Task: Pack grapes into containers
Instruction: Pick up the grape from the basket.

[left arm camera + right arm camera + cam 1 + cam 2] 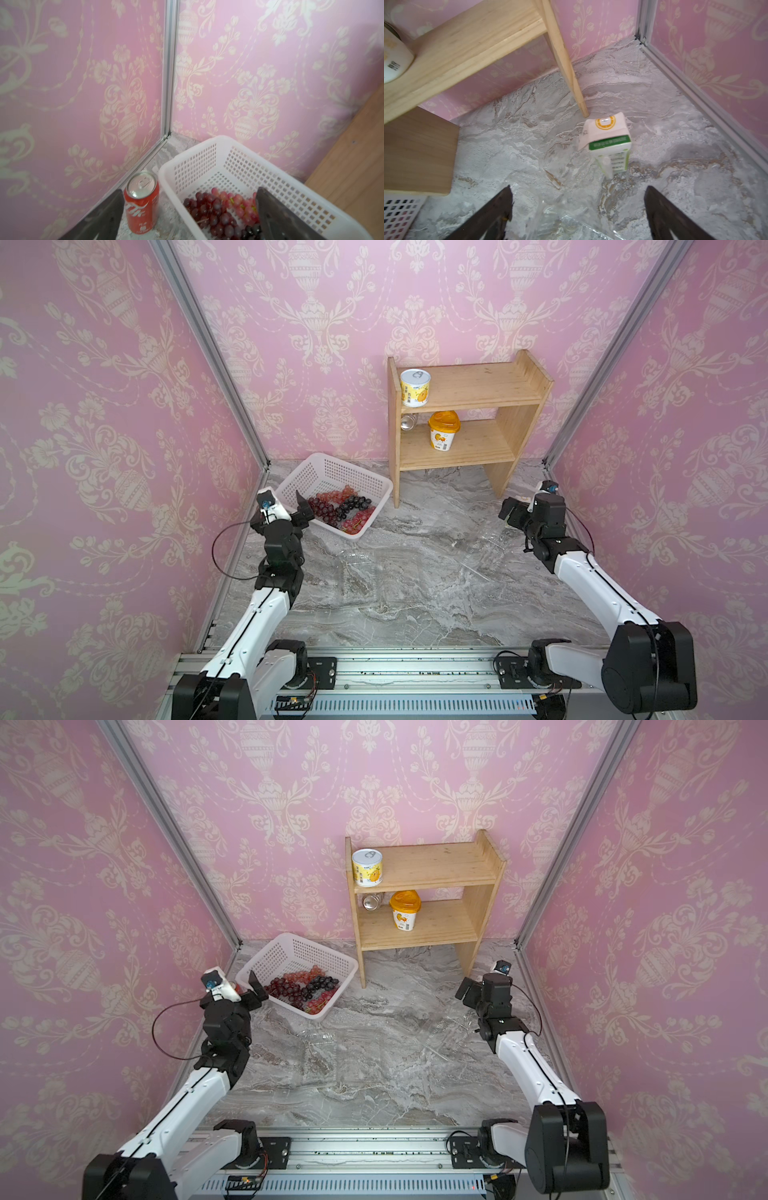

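Several bunches of grapes point(340, 508) point(305, 986), light red, dark red and near-black, lie in a white perforated basket point(332, 460) point(291, 938) at the back left. My left gripper point(303, 508) point(257, 990) hovers open at the basket's near corner, holding nothing. In the left wrist view one finger is over the grapes point(212, 209) and the other outside the basket point(207, 143). Two clear containers point(374, 576) point(482, 551) lie on the marble table, faint in both top views. My right gripper point(510, 508) point(467, 988) point(578, 188) stands open and empty above the right container point(566, 224).
A red soda can point(142, 207) stands between the basket and the left wall. A small white-green carton point(608, 143) stands by the foot of the wooden shelf point(469, 393). The shelf carries a yellow-labelled can point(414, 387) and an orange-lidded tub point(444, 429).
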Controlling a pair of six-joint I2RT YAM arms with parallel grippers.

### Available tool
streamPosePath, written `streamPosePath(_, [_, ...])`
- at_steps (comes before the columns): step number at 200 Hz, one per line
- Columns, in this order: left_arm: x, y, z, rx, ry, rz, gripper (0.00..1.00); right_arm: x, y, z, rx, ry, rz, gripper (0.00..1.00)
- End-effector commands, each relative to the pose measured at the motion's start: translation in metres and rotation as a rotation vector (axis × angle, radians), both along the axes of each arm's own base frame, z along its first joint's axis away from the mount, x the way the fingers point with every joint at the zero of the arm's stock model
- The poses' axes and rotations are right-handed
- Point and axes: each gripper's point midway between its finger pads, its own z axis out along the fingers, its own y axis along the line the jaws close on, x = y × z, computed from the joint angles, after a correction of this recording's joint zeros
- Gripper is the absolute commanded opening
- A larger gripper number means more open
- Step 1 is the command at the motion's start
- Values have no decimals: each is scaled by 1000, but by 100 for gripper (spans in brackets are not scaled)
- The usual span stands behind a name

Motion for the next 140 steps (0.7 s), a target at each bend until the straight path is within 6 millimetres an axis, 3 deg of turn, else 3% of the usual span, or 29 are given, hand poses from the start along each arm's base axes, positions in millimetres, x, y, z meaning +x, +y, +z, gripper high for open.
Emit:
streamPosePath(1, [23, -44, -44, -142, 322, -211, 99, -10, 40, 5, -15, 98, 117, 100])
streamPosePath(44, [78, -102, -65, -438, 453, -425, 99, -17, 103, 40, -124, 132, 368, 100])
streamPosePath(64, [99, -113, -89, -492, 598, -421, 99, -25, 139, 41, -154, 156, 498, 100])
streamPosePath(68, [102, -115, -94, -500, 625, -415, 99, -23, 148, 55, -152, 123, 520, 100])
streamPosePath(91, [121, -128, -118, -537, 726, -440, 99, -30, 183, 63, -183, 103, 613, 100])
streamPosePath(121, [139, -131, -156, -603, 860, -381, 99, -35, 207, 61, -222, 115, 665, 100])
streamPosePath(140, [147, -152, -170, -719, 913, -437, 99, -37, 213, 60, -214, 120, 674, 100])
